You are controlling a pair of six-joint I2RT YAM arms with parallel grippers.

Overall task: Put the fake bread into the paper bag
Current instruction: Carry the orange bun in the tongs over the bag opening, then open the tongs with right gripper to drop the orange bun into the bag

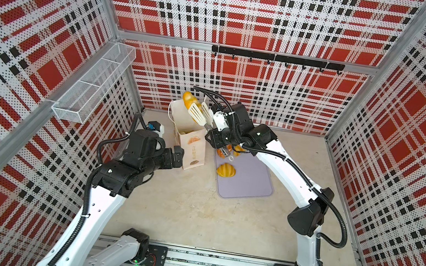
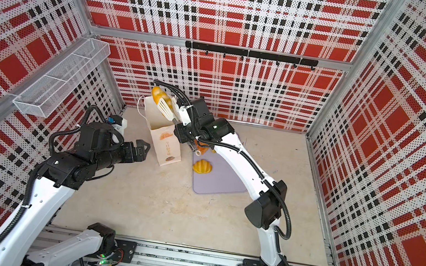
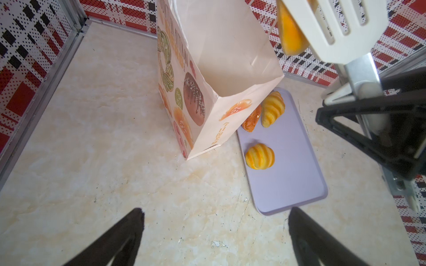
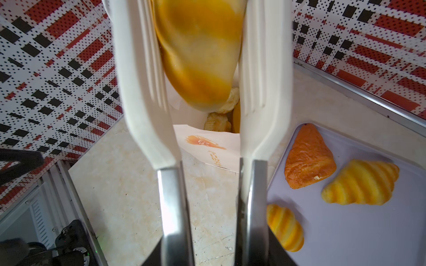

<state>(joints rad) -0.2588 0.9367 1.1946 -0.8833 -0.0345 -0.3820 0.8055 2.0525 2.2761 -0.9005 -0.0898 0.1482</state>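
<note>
Right gripper (image 4: 214,258) clamps slotted white tongs (image 4: 143,92) pinching a glossy yellow roll (image 4: 198,53) ahead, above the paper bag (image 3: 230,57); left gripper (image 3: 215,221) gapes empty.

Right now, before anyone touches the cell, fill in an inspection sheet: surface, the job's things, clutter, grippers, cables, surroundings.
Surface: beige marbled table, lilac tray on it.
Job's things: paper bag upright and open, bread pieces inside; one golden bread in the tongs above its mouth; striped roll, yellow croissant, dark croissant on the tray.
Clutter: nothing seen.
Grippers: left gripper open, empty, beside the bag; right gripper shut on the tongs.
Cables: black conduits run along both arms.
Surroundings: plaid walls, mesh basket, hook rail.
</note>
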